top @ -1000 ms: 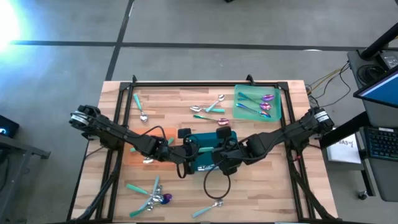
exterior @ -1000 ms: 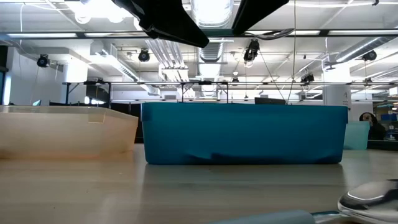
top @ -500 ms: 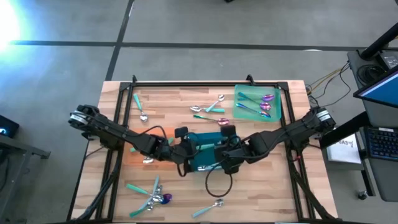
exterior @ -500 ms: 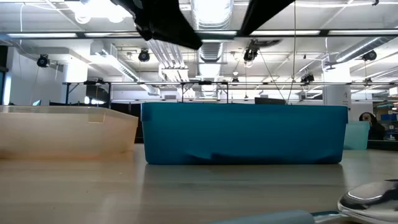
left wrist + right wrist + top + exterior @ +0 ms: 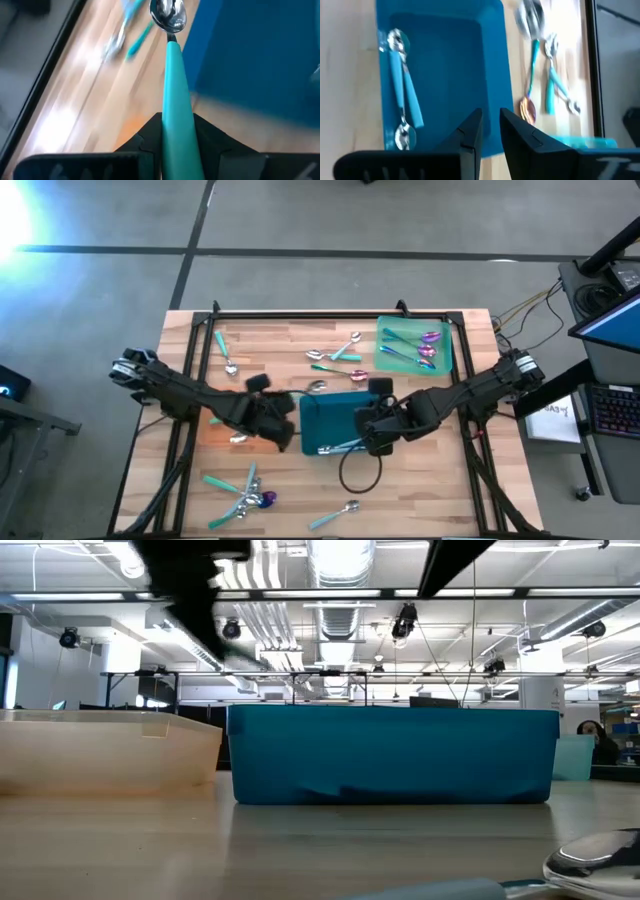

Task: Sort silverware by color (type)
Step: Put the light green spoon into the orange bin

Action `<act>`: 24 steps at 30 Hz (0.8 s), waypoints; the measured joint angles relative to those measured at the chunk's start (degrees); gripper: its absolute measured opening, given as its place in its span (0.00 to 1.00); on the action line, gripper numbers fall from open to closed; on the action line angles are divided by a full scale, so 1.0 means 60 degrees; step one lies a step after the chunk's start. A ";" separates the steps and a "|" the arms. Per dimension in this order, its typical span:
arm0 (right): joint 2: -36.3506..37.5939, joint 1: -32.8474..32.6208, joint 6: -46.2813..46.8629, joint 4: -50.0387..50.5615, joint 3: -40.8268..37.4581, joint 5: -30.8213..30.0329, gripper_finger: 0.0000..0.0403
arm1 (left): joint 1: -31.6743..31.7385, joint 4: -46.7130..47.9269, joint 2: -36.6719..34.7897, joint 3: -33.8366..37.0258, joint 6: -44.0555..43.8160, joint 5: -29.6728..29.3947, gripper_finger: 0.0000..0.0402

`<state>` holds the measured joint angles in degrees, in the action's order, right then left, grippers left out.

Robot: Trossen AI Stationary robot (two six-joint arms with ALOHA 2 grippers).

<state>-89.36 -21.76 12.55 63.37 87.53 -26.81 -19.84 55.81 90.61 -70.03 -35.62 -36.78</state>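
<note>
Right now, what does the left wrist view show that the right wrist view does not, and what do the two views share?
Only the left wrist view shows the left gripper shut on a teal-handled spoon, its silver bowl pointing away.

Only the right wrist view shows the right gripper, empty, and two teal-handled pieces lying inside the tray, with loose silverware on the wood beyond it.

Both show the teal tray and the wooden table.

Teal tray (image 5: 335, 420) at table centre — flanked closely by left gripper (image 5: 283, 427) and right gripper (image 5: 372, 430); two spoons (image 5: 400, 90) lie along one wall, remaining floor unobstructed; bare wood (image 5: 420, 490) is left open at near-right corner.
</note>
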 joint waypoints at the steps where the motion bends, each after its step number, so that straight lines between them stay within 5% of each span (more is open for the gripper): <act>1: 0.0000 0.0003 0.0112 0.0141 0.0000 -0.0018 0.13 | -0.0115 0.0745 -0.0018 -0.0012 -0.0522 0.0078 0.14; 11: 0.0000 0.0003 0.0480 0.0682 -0.0026 -0.0028 0.05 | -0.2099 0.4976 -0.1196 0.0088 -0.5304 0.1440 0.14; 21: 0.0000 0.0000 0.0718 0.0602 -0.0029 0.0048 0.05 | -0.3688 0.4442 -0.2273 0.2172 -0.8311 0.2475 0.14; 24: -0.0004 0.0000 0.0734 0.0579 -0.0033 0.0048 0.08 | -0.3706 0.4055 -0.2314 0.2759 -0.8745 0.2424 0.23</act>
<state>-89.38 -21.76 16.95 66.84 87.33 -26.52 -42.08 80.14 76.73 -53.48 -88.10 -22.24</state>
